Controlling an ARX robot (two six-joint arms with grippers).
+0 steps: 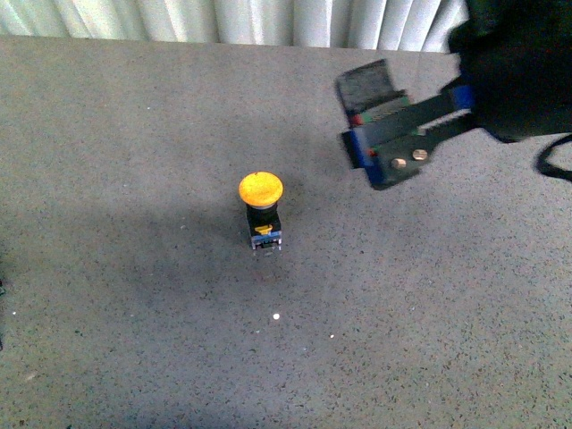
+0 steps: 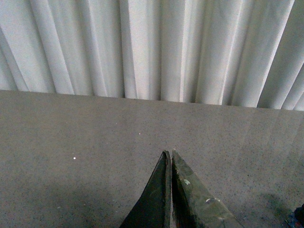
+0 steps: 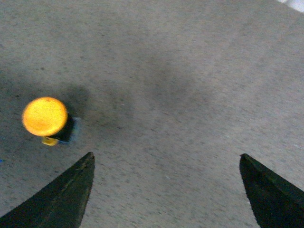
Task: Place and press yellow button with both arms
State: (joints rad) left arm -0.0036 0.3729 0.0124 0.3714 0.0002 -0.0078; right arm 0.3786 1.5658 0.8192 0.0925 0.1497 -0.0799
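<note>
Right gripper point(image 1: 356, 116), fingers spread wide and empty, hangs over the grey table point(image 1: 134, 340). Left gripper point(image 2: 170, 154): fingers pressed together, nothing between them. Yellow button point(image 1: 261, 210) stands upright mid-table, apart from both grippers.

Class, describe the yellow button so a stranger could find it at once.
Start at the grey speckled table before the white curtain. Near its middle, left of the right gripper, stands the yellow button. Only it has a round yellow cap.
</note>
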